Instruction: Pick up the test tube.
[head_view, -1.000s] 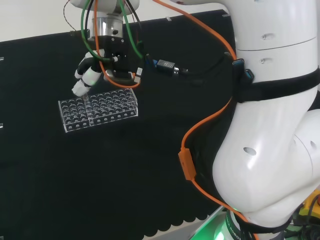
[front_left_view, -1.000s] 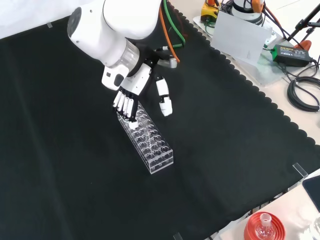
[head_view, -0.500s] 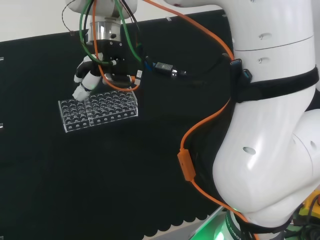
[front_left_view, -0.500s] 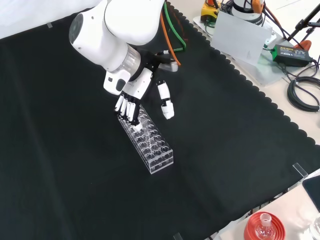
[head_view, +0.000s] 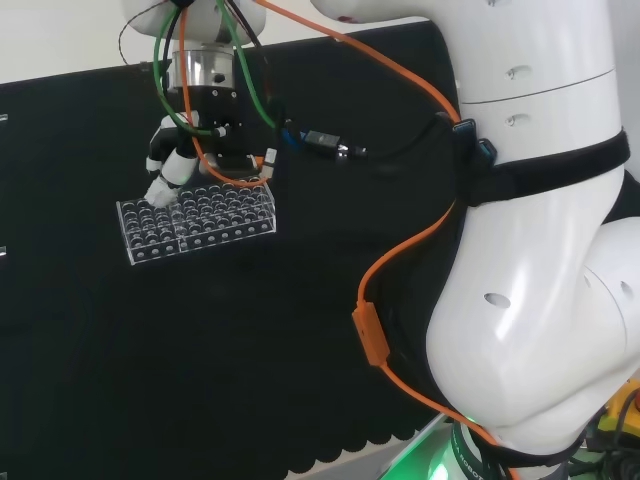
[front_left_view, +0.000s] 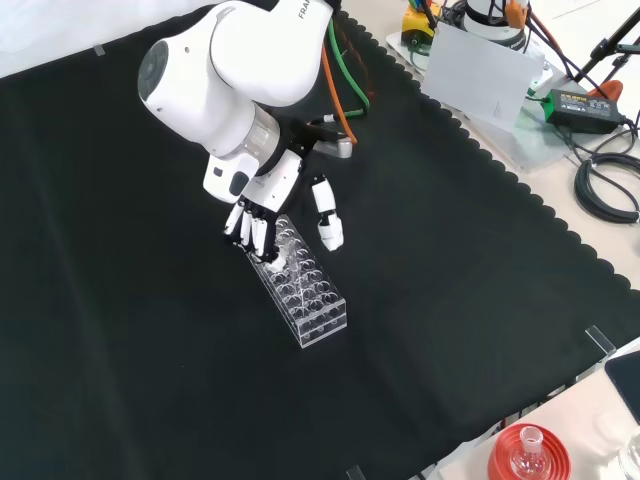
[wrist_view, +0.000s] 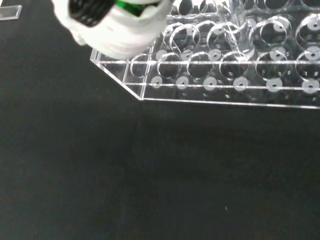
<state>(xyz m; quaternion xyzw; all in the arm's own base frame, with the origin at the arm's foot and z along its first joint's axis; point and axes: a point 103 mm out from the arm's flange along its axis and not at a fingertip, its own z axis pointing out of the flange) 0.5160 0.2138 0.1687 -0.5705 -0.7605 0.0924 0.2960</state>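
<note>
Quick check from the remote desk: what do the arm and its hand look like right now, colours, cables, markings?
The arm has glossy white rounded links, a black band round one joint and a silver wrist collar. Orange, green and black cables run along it, with an orange inline block. The hand is black and white: white finger segments over black joints, with a separate white thumb.

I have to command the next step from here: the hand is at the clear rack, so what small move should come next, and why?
Probably close the fingers and thumb on the test tube. In the front view the hand sits over the far end of the clear rack, fingers pointing down into it and the thumb spread apart beside it. The wrist view shows a clear tube rising from the holes. I cannot tell whether the fingers touch it yet.
</note>
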